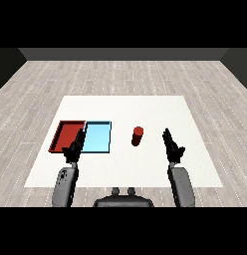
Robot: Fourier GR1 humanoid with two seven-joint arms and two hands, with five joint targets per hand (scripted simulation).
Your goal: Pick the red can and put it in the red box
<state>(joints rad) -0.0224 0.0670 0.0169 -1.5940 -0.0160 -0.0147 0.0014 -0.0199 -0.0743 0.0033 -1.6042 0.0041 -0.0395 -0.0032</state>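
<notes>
**A:** Red can (pixel 138 136), where do you have it?

**B:** I see it upright on the white surface (pixel 145 107), near the middle. From the light blue tray (pixel 97 138) it sits at three o'clock, apart from the tray's edge, with bare surface between them.

**A:** And the red tray (pixel 65 136)?

**B:** I have it at nine o'clock from the blue one, the two side by side with their edges touching or nearly so; I cannot tell which. Nothing lies in either.

**A:** Your right hand (pixel 172 146)?

**B:** It hangs at about four o'clock from the can, near it but not touching. The fingers are straight and point away from me, spread a little, holding nothing.

**A:** Left hand (pixel 74 148)?

**B:** I see it over the near edge of the trays, roughly where red meets blue, at about eight o'clock from the can and well apart from it. Its fingers are straight too, pointing forward, and it holds nothing. I cannot tell whether it touches the tray rim. Both grey forearms come in from the bottom edge, either side of the middle.
</notes>
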